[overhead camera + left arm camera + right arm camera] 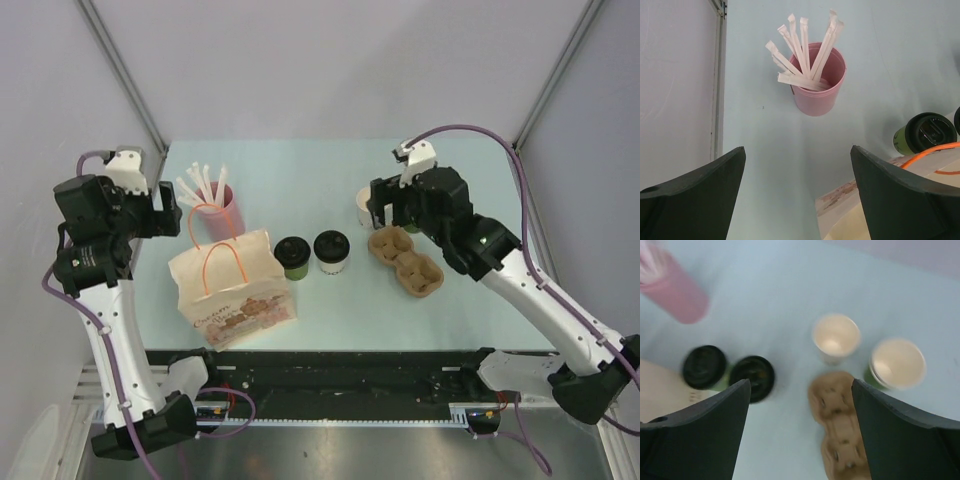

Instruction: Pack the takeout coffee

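Note:
The dark green cup with a black lid (292, 257) and the white cup with a black lid (331, 252) stand side by side at mid-table, just right of the paper bag (232, 288). My left gripper (168, 215) is open and empty, held above the table left of the bag; its wrist view shows the green lidded cup (925, 134) at the right. My right gripper (385, 213) is open and empty, above the brown pulp tray (405, 261). The blurred right wrist view shows the green lidded cup (704, 367), the white lidded cup (752, 377) and the tray (840, 425).
A pink cup of wrapped straws (216, 205) stands behind the bag, and shows in the left wrist view (817, 85). A lidless white cup (836, 337) and a lidless green cup (897, 364) stand behind the tray. The bag has orange handles (935, 150).

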Robot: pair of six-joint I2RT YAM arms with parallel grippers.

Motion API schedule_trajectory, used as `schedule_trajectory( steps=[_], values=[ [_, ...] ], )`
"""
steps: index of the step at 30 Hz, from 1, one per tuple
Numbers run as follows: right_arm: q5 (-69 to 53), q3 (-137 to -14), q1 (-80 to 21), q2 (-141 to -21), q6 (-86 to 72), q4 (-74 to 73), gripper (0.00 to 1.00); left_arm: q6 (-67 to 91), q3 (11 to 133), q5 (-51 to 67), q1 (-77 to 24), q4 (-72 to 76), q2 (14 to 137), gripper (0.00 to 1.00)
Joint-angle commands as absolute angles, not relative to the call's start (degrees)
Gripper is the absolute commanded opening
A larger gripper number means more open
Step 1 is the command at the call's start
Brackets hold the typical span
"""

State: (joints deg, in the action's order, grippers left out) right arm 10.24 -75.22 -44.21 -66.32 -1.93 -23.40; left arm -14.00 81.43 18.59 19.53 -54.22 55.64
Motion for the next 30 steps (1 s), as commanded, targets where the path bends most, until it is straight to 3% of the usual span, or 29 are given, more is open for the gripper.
schedule_trajectory(
  steps=[1,6,14,17,18,19,20,22,23,25,27,30],
  values=[
    [20.4,-72.8,-35.8,-69.4,-15.0,-42.3,0.84,-17.8,83.1,22.7,20.0,-53.5,56.6,0.91],
    [18.1,-67.9,-25.8,-74.2,-25.5,-46.1,0.73,-18.1,83.1,23.3,20.0,-53.5,57.2,0.91],
    [28.5,-59.6,-32.9,-74.5,-32.9,-36.5,0.77,-19.4,82.7,24.3,20.0,-53.5,57.5,0.91],
    [24.4,-59.4,-32.6,-74.6,-23.5,-33.2,0.70,-20.1,82.7,24.6,20.0,-53.4,57.6,0.91],
    [16.5,-59.4,-33.4,-74.7,-18.7,-30.8,0.60,-20.6,82.7,24.5,20.0,-53.5,57.7,0.91],
    [13.7,-59.4,-34.4,-74.9,-10.3,-30.1,0.57,-20.8,82.7,24.5,20.0,-53.5,57.7,0.91],
    [12.2,-59.5,-35.8,-75.2,-5.2,-29.7,0.55,-20.9,82.5,24.5,20.1,-53.5,57.8,0.91],
    [10.5,-59.4,-39.9,-76.8,2.3,-30.1,0.38,-21.0,82.4,25.0,20.0,-53.5,58.0,0.90],
    [10.3,-59.5,-40.4,-77.3,6.1,-30.8,0.35,-21.0,82.3,25.0,20.0,-53.5,58.0,0.90],
    [7.3,-59.7,-38.4,-78.5,6.7,-33.7,0.36,-21.1,82.1,25.1,20.0,-53.5,57.9,0.90],
    [0.7,-60.1,-35.3,-78.9,4.1,-36.5,0.46,-21.3,82.0,25.1,20.0,-53.5,57.7,0.90],
    [-3.3,-60.0,-30.6,-80.3,1.9,-37.9,0.50,-21.5,82.1,25.1,20.0,-53.5,57.8,0.90]
  ],
)
